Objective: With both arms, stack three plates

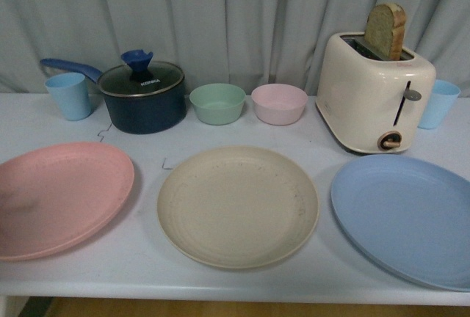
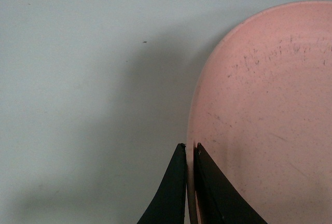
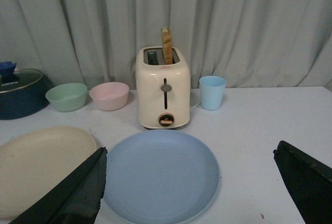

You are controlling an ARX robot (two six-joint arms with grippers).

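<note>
**Item 1, pink plate** (image 1: 62, 198). It lies flat on the bench (image 1: 139, 277) at the robot's left end of the row, apart from its neighbour. The left gripper (image 2: 190, 149) is clamped on its rim, which passes between two dark fingers standing almost together. I judge the rim was chosen because a shallow plate lying flat offers nothing else to pinch.

**Item 2, beige plate** (image 1: 239, 207). It sits in the middle of the row, flat, with nothing on it. It is probably the base of the stack, since either arm can reach it.

**Item 3, blue plate** (image 1: 407, 218). It lies flat at the right end. The right gripper (image 3: 190, 152) hangs short of it with jaws spread wide, touching nothing. The wrist camera frames the plate between the fingers, but the gripper is holding still well above the table, waiting.

**Item 4, bystanders along the curtain.** These are a lidded saucepan (image 1: 142, 97), green bowl (image 1: 217, 103), pink bowl (image 1: 279, 103), toaster (image 1: 371, 93) holding a slice of bread, left blue cup (image 1: 70, 95) and right blue cup (image 1: 439, 104). All stand behind the plates, clear of any lifting path.

**Status.** Nothing is stacked yet, and the first lift appears to be in hand.
</note>
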